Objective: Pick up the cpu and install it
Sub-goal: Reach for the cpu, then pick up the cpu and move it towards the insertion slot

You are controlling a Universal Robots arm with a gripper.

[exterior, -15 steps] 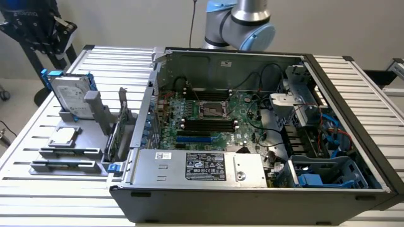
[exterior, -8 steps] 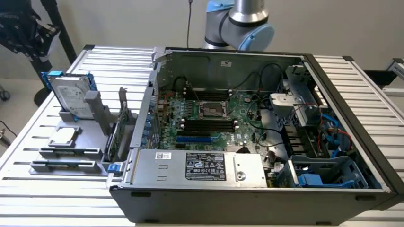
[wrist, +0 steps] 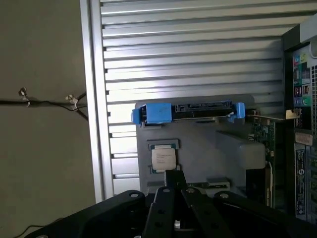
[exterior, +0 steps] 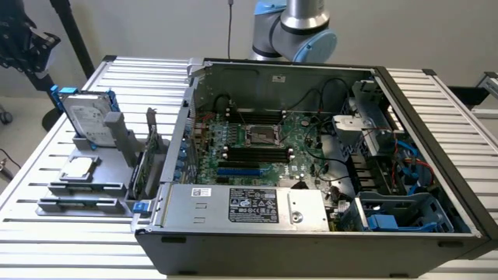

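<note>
Cpu (exterior: 78,169) unpicked on rack (exterior: 87,189), the exterior view's left. Socket (exterior: 260,135) empty. Gripper (wrist: 174,177) closed, holding nothing, near cpu.

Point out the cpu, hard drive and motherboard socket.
small square silver-topped cpu (wrist: 163,159), wrist view, centre of its metal top
silver rectangular hard drive in blue frame (exterior: 87,119), exterior view, silver face
square metal-framed motherboard socket (exterior: 260,135), exterior view, its centre
</note>
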